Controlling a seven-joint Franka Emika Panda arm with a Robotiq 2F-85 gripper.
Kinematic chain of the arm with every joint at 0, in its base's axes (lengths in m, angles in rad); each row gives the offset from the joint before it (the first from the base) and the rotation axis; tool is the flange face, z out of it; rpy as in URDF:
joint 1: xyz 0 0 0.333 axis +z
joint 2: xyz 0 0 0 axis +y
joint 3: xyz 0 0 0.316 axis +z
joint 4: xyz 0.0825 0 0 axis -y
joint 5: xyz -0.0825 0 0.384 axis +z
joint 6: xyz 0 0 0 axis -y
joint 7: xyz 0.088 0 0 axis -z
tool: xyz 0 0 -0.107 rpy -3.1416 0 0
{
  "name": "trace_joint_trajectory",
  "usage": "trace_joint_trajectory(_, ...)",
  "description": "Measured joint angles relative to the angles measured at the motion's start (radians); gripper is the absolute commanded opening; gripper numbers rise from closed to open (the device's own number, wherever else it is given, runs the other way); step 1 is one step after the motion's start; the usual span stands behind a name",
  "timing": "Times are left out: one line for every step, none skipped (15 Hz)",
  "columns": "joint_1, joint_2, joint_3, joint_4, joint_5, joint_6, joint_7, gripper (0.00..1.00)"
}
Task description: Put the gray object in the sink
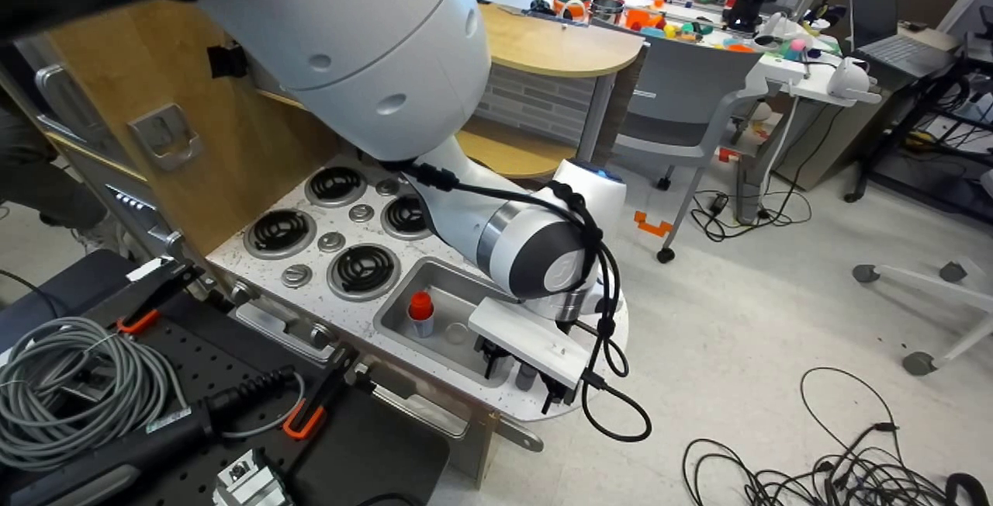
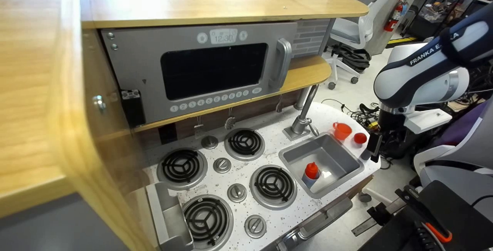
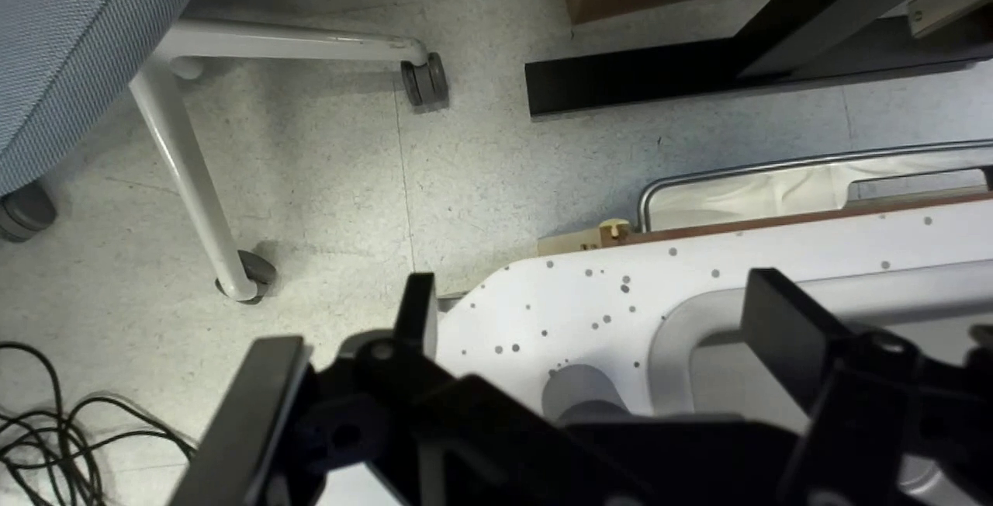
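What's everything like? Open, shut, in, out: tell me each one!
Gripper: open
Gray object: on the counter, outside the sink
Red-topped container: in the sink, red end up
Orange-red cup: on the counter beside the sink
Microwave door: looks shut
Burners: dark, not glowing
Faucet: no water seen running

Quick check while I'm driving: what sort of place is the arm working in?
Probably a robotics lab rather than a home: a toy-kitchen countertop stands near a coiled gray cable, with an open laptop in the background.
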State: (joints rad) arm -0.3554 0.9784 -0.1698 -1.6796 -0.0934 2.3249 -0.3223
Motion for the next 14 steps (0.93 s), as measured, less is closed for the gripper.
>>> trace_joint_trajectory(0.002, 0.012, 0.001, 0.006, -0.001, 0.015, 0.0, 1.0)
trace_joint_trajectory(0.005, 0.023, 0.001, 0.013, -0.003, 0.028, 0.0, 1.0)
trace_joint_trajectory(0.007, 0.034, 0.001, 0.02, -0.006, 0.038, 0.0, 1.0)
trace_joint_trajectory(0.009, 0.044, 0.001, 0.028, -0.01, 0.049, 0.0, 1.0)
trace_joint_trajectory(0.011, 0.052, 0.001, 0.035, -0.017, 0.058, 0.001, 1.0)
trace_joint_trajectory(0.012, 0.058, 0.001, 0.039, -0.022, 0.068, 0.001, 0.96)
trace_joint_trajectory(0.014, 0.063, 0.001, 0.044, -0.026, 0.074, 0.001, 0.91)
trace_joint_trajectory(0.016, 0.067, 0.001, 0.049, -0.032, 0.079, 0.001, 0.91)
trace_joint_trajectory(0.019, 0.069, 0.001, 0.05, -0.036, 0.088, 0.001, 0.68)
trace_joint_trajectory(0.022, 0.07, 0.001, 0.05, -0.038, 0.094, 0.001, 0.67)
trace_joint_trajectory(0.026, 0.07, 0.001, 0.051, -0.038, 0.1, 0.001, 0.61)
trace_joint_trajectory(0.031, 0.07, 0.001, 0.051, -0.039, 0.107, 0.001, 0.52)
trace_joint_trajectory(0.035, 0.07, 0.001, 0.051, -0.04, 0.112, 0.001, 0.45)
trace_joint_trajectory(0.04, 0.07, 0.001, 0.051, -0.041, 0.116, 0.001, 0.36)
